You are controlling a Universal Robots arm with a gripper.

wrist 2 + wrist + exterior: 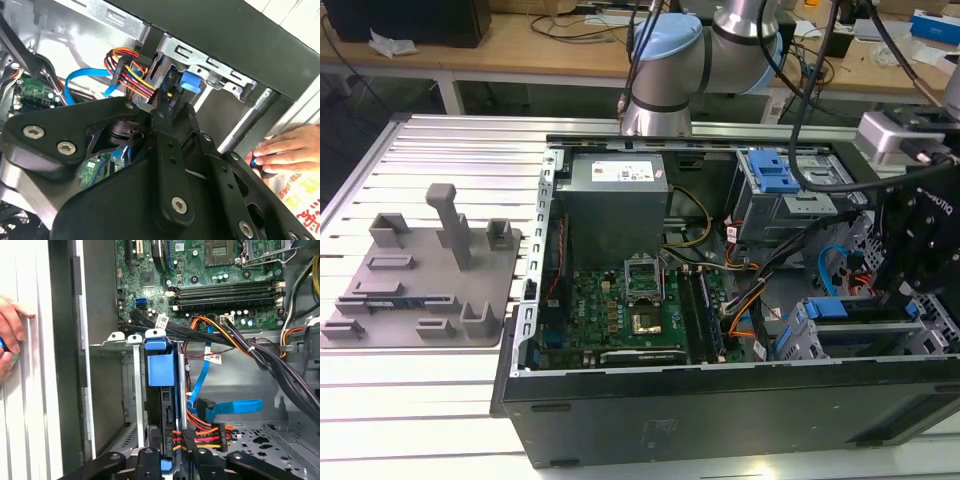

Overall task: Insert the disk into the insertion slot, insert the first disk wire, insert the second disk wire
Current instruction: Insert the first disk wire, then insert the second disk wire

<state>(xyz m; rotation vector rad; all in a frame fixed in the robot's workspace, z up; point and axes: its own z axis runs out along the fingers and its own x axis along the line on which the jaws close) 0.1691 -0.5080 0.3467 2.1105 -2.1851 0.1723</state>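
Note:
The disk (160, 371), in its blue caddy, stands pushed into the grey sheet-metal insertion slot (112, 390); in the exterior view it is seen at the case's near right corner (832, 308). My gripper (175, 461) hangs right over the disk's connector end. Its fingers (186, 112) are part open beside a black plug with red, yellow and orange wires (191, 436), the first disk wire, at the disk's end. A blue flat cable with its plug (234, 406), the second disk wire, lies loose beside the slot.
The open computer case holds the motherboard (640, 300), a grey power-supply box (617, 205) and a taller bay with a blue latch (775, 175). Black cable bundles (250, 352) cross near the slot. A person's hand (9, 335) rests outside the case wall. A grey fixture plate (420, 280) lies at the exterior view's left.

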